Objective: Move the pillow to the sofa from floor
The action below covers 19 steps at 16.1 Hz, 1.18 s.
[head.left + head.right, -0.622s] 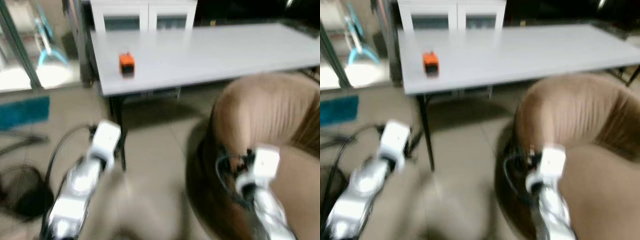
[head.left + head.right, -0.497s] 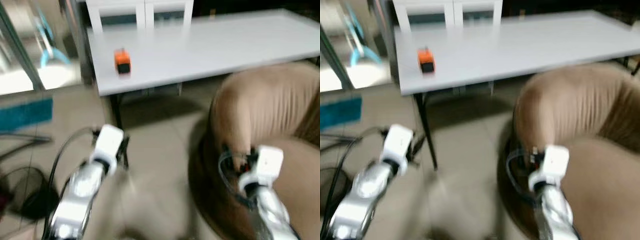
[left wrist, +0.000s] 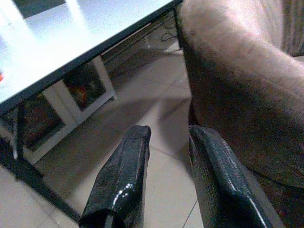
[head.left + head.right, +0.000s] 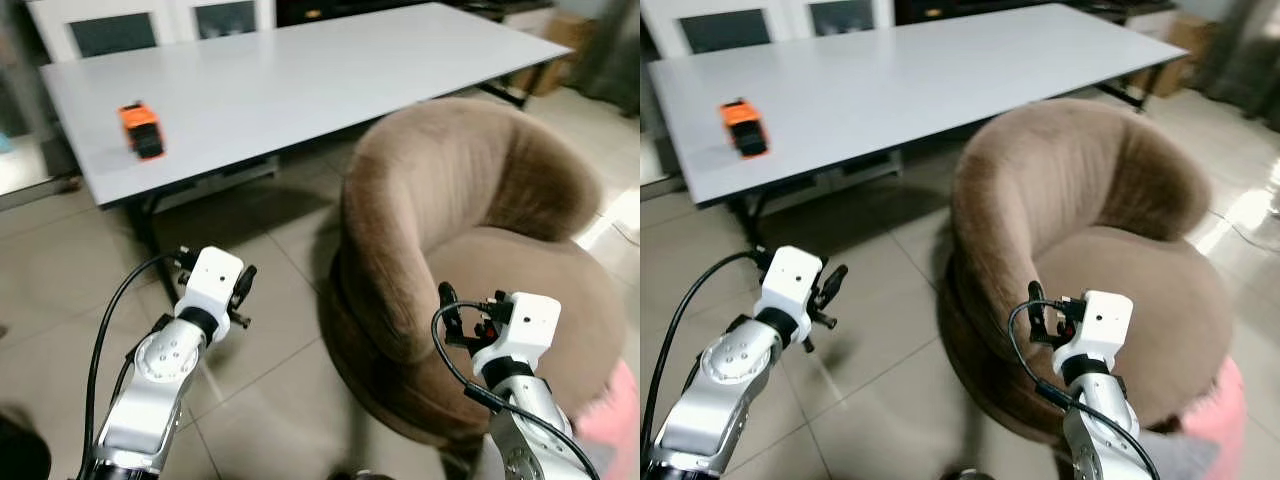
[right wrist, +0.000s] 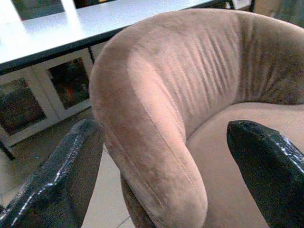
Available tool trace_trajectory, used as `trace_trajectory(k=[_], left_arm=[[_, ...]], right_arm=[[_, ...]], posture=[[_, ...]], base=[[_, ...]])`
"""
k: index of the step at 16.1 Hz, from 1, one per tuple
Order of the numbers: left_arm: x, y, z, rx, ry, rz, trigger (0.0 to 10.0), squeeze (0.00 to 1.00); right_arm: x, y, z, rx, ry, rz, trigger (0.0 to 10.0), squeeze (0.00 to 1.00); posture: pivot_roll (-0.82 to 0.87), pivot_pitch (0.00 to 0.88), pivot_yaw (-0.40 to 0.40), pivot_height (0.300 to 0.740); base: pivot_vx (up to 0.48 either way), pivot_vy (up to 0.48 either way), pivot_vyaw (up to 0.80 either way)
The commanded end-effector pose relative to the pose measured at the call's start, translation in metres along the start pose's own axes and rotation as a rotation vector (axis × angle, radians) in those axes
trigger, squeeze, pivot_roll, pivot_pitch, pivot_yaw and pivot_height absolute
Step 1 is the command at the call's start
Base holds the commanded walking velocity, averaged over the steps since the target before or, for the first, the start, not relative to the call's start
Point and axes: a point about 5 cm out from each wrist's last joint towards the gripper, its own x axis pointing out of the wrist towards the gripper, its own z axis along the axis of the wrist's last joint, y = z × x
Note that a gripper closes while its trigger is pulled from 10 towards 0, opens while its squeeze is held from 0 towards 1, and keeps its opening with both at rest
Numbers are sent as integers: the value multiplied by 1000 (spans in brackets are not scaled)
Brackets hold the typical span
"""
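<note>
We see the pillow (image 4: 1215,415), pink, on the floor (image 4: 60,310) at the sofa's (image 4: 470,250) far right base, partly cut off, long axis unclear. It lies right of and below our right gripper (image 5: 161,166), fingers spread wide toward the sofa arm. Left gripper (image 3: 168,175), fingers partly open and empty, is well apart over tile by the counter (image 4: 280,80). Right arm is nearer, we judge.

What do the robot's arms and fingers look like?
Both arms are shiny silver tubes, each ending in a boxy white wrist block with looping black cables. The left gripper has two long, glossy black fingers with a bumpy, textured surface. The right gripper has the same thick black fingers.
</note>
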Motion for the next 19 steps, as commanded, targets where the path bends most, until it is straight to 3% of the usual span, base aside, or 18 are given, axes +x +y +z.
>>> trace_trajectory(k=[1,15,18,19], left_arm=[[3,1,7,15,-25,1,10000,0],[6,3,3,12,-52,4,10000,0],[5,3,3,-8,-51,-2,10000,0],[3,2,1,-49,-33,-34,10000,0]], right_arm=[[0,-2,2,4,-3,-19,10000,0],[-5,-4,-5,-7,26,-48,10000,0],[-4,-3,-5,-11,34,-39,10000,0],[-4,-3,-5,-14,38,-34,10000,0]], posture=[[3,0,-17,740],[3,0,-14,740],[8,0,-25,740],[9,0,-28,740]], base=[[0,0,-738],[0,0,-743],[0,0,-744],[0,0,-738]])
